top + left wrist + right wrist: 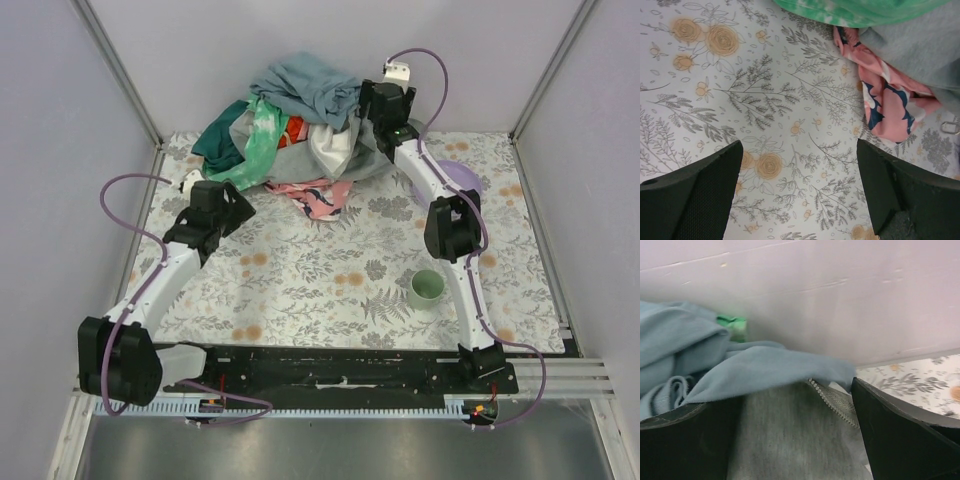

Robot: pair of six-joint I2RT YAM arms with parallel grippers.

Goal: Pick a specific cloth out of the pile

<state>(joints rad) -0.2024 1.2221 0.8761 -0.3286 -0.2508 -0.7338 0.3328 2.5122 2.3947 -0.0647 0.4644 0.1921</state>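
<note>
orange-red cloth (293, 127) mostly buried in pile (310, 85); axis unclear.

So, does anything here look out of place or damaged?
Nothing looks spilled or broken. Only the pink cloth sticks out from under the pile onto the table; the cup stands upright.

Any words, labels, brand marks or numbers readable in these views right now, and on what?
None can be read in any view.
The pile, pink patterned cloth, green cup and floral table cover show colours and patterns only, no lettering.
</note>
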